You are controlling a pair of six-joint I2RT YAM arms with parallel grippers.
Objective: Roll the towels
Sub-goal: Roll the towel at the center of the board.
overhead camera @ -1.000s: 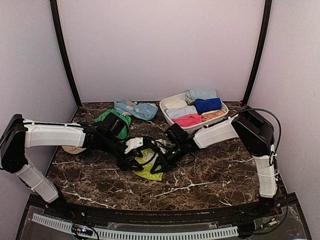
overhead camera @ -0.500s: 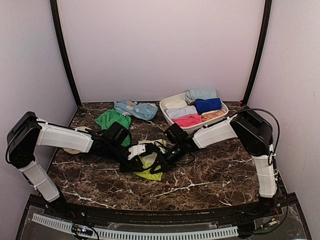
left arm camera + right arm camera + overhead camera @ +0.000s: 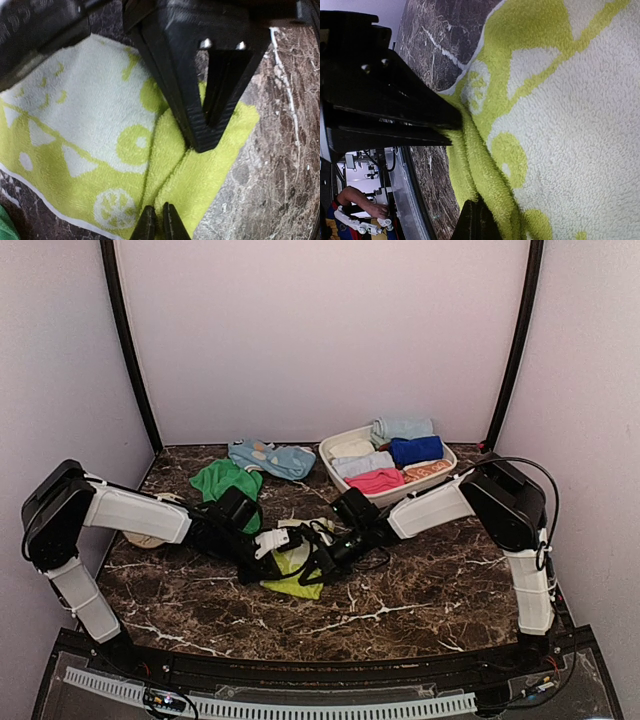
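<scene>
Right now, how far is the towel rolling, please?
Done: several rolled towels sit in the basket. In hand: the left gripper and right gripper pinch a fold of the lime towel, which lies mostly flat. Remaining: that roll, then the green and light blue towels, lying loose behind.

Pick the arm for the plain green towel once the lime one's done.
Left, probably. The green towel lies back left, beside the left arm; the right arm would have to reach across. Both sets of jaws pinch a fold of the lime towel.
</scene>
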